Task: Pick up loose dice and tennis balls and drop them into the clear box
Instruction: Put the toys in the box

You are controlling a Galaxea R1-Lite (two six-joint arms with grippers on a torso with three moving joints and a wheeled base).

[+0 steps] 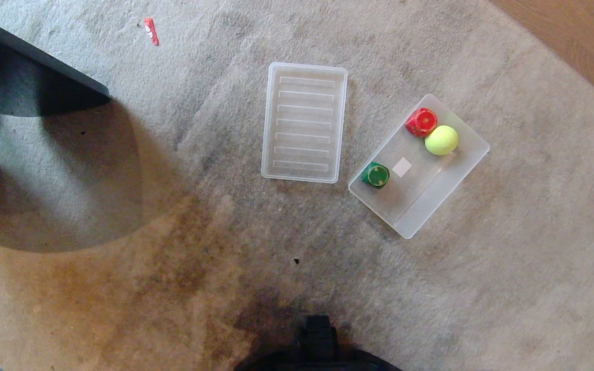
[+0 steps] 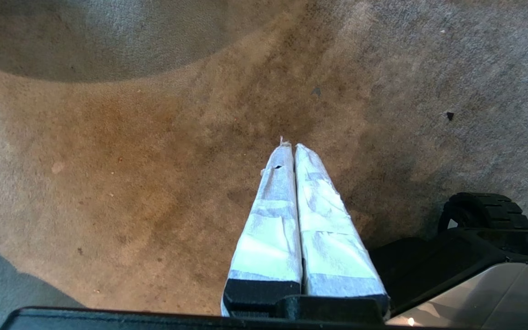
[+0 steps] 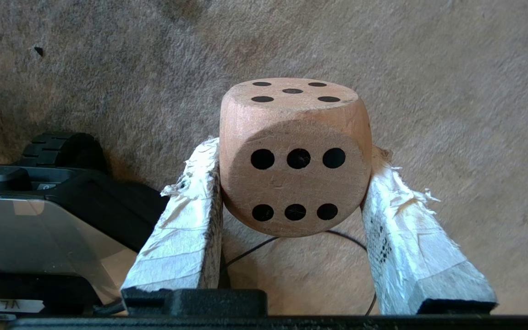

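**Beige die pinched in the right claw, box waiting on the carpet**

The right claw [image 3: 291, 183] pinches the beige die [image 3: 294, 156] between its two taped fingers [image 3: 186, 220], one pressed against each side of the cube. The die hangs above the carpet [image 3: 429, 68], its six-pip face turned toward the wrist camera and a five-pip face visible above it in the wrist view. Part of the robot's base [image 3: 39, 206] shows beside the claw. Neither arm appears in the head view.

The left claw [image 2: 294, 149] is pressed together, its taped fingers [image 2: 273, 220] touching along their length with nothing between them, hovering over a brown-stained patch of carpet next to the base.

In the head view the clear box [image 1: 451, 190] sits on the carpet at an angle, to the right of centre. Inside it a tennis ball [image 1: 441, 140] lies touching a red die [image 1: 421, 121] near the far end, and a green die [image 1: 376, 175] rests at the near left wall, beside the white label [image 1: 401, 167] on the floor of the box. The ribbed lid [image 1: 304, 122] lies flat on the carpet just left of the box. A small red scrap [image 1: 150, 31] lies well apart at the far left, near a dark piece of furniture [image 1: 18, 77].
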